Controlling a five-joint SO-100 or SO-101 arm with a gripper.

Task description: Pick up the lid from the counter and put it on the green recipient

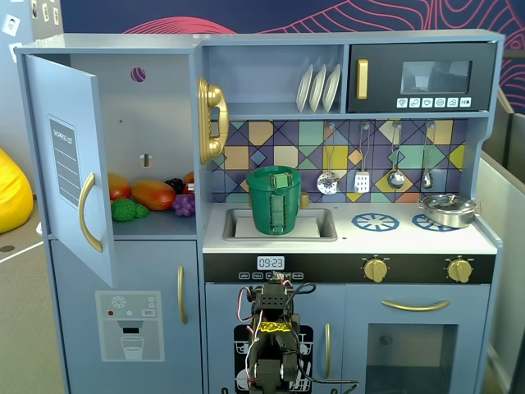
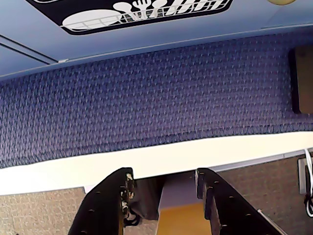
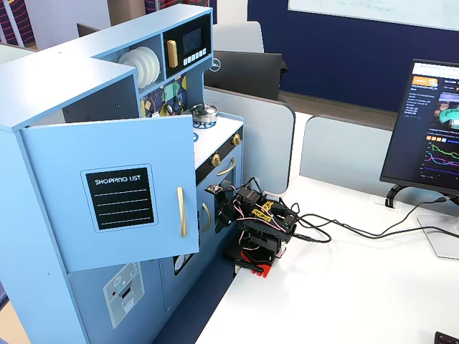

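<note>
The green recipient stands upright in the sink of the toy kitchen, strap handle facing the camera. A flat green disc, the lid, lies level across its rim; I cannot make out its knob. My arm is folded low in front of the cabinet under the sink, well below the counter and apart from both. In the wrist view my gripper is open, with nothing between the black fingers; it looks down at blue carpet. In the other fixed view the arm sits on the white table, and the fridge door hides the recipient.
A shiny steel pot sits on the right burner, beside a blue burner ring. The fridge door stands open, with toy fruit inside. A monitor and cables lie on the table to the arm's right.
</note>
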